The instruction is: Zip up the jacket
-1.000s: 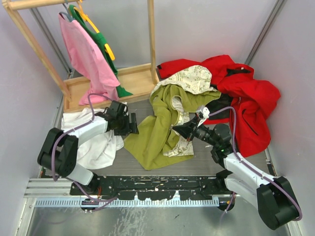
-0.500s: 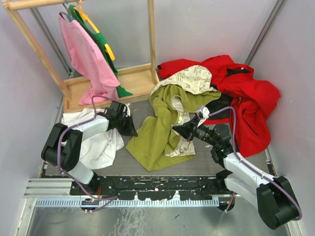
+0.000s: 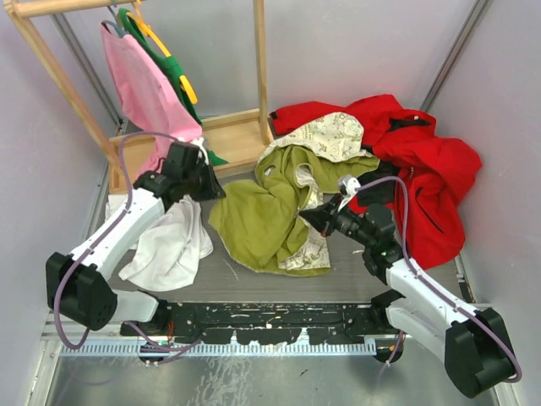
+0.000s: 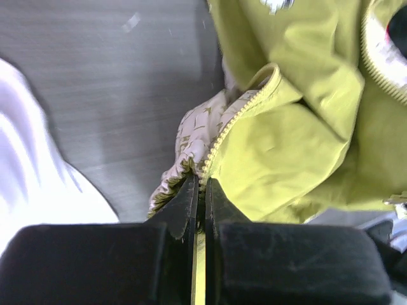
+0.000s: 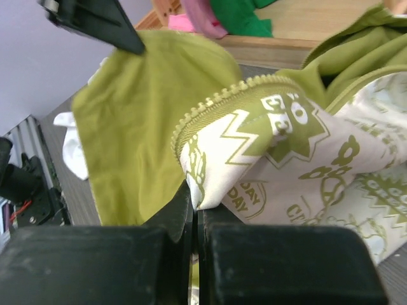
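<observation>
5 garments are being shown in all: 1 olive-green hooded jacket [image 3: 262, 224] with a cream printed lining, 1 bright red jacket [image 3: 431, 169], 1 plain white garment [image 3: 169, 249], 1 pink garment [image 3: 148, 93] and 1 green garment [image 3: 173, 69]. 1 light wooden clothes rack [image 3: 241, 135] and 1 yellow hanger [image 3: 161, 41] are being counted. 2 black two-finger grippers are being shown: 1 left gripper [image 3: 215, 190] and 1 right gripper [image 3: 306, 216].

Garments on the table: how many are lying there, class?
3: the white garment at left, the olive-and-cream jacket in the middle, the red jacket at right. Others may lie hidden underneath.
</observation>
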Robot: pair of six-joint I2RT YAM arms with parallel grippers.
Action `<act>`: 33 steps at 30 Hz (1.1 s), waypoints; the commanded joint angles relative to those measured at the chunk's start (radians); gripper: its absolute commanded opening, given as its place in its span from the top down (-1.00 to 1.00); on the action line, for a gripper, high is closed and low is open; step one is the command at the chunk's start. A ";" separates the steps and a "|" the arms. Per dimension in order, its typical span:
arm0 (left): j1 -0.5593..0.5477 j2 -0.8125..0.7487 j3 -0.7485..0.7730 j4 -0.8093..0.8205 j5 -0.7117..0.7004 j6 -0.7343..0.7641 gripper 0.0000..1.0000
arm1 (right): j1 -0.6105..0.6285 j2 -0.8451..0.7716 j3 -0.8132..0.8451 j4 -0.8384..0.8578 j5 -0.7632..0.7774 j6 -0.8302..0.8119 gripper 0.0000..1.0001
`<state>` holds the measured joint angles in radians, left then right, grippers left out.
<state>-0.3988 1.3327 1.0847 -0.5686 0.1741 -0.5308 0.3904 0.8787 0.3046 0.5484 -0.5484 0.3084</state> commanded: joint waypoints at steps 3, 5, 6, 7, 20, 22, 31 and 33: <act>0.002 0.056 0.349 -0.276 -0.306 0.047 1.00 | -0.021 0.074 0.291 -0.300 0.178 -0.089 0.99; 0.003 0.086 0.465 -0.325 -0.361 0.067 1.00 | -0.045 0.106 0.370 -0.357 0.196 -0.101 0.99; 0.004 0.106 0.525 -0.349 -0.395 0.081 1.00 | -0.063 0.123 0.410 -0.378 0.195 -0.098 0.99; 0.005 0.126 0.593 -0.374 -0.431 0.099 1.00 | -0.082 0.145 0.449 -0.399 0.194 -0.094 0.99; -0.096 0.340 1.186 -0.622 -0.841 0.256 1.00 | -0.152 0.331 0.895 -0.549 0.106 -0.135 0.99; -0.152 0.298 1.049 -0.574 -0.838 0.251 1.00 | -0.150 0.320 0.846 -0.543 0.073 -0.124 0.99; -0.394 0.196 0.588 -0.422 -0.834 0.131 1.00 | -0.132 0.228 0.524 -0.447 -0.016 -0.097 0.99; -0.434 0.214 0.545 -0.416 -0.837 0.101 1.00 | -0.121 0.221 0.472 -0.423 -0.025 -0.091 0.99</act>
<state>-0.7555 1.5837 1.6665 -1.0763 -0.6231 -0.3607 0.2493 1.1481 0.8387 0.0246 -0.5137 0.1986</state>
